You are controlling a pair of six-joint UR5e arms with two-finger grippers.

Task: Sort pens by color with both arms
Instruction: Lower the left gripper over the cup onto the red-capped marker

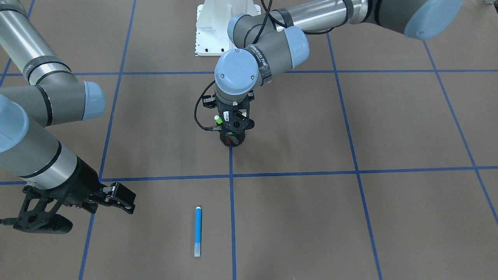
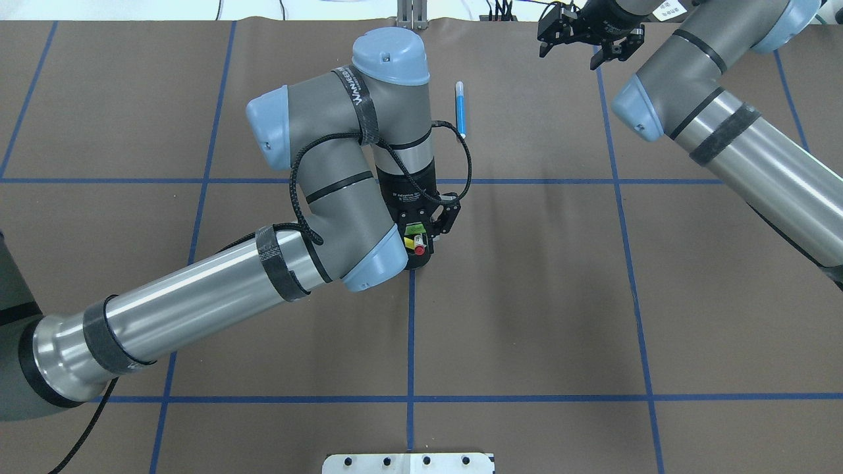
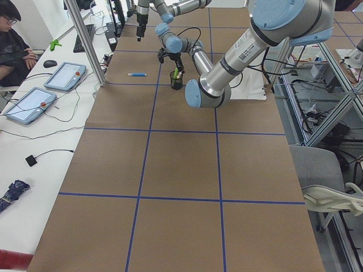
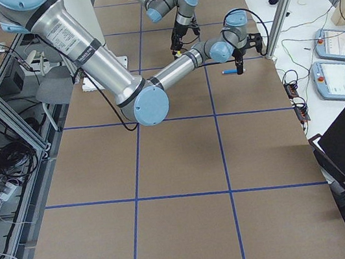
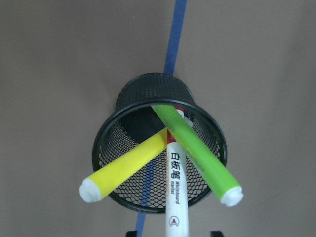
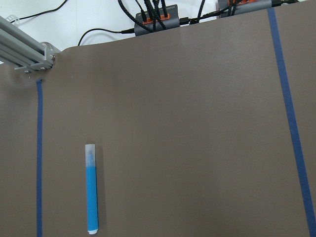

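A black mesh cup (image 5: 148, 91) stands on a blue tape line at the table's middle. In it lean a yellow highlighter (image 5: 126, 170), a green highlighter (image 5: 200, 158) and a white marker (image 5: 175, 197) with a red cap. My left gripper (image 1: 233, 126) hangs open straight above the cup. Its fingertips (image 5: 131, 233) flank the white marker's upper end without touching it. A blue highlighter (image 1: 198, 231) lies flat on the table beyond the cup, also in the right wrist view (image 6: 92, 190). My right gripper (image 2: 583, 49) hovers open and holds nothing, to the right of the blue pen.
Blue tape lines (image 2: 411, 342) divide the brown table into squares. The white pedestal base (image 1: 218, 27) sits at the robot's edge. Cables and a power strip (image 6: 155, 19) lie past the far edge. A person (image 3: 14, 39) sits at a side desk with tablets.
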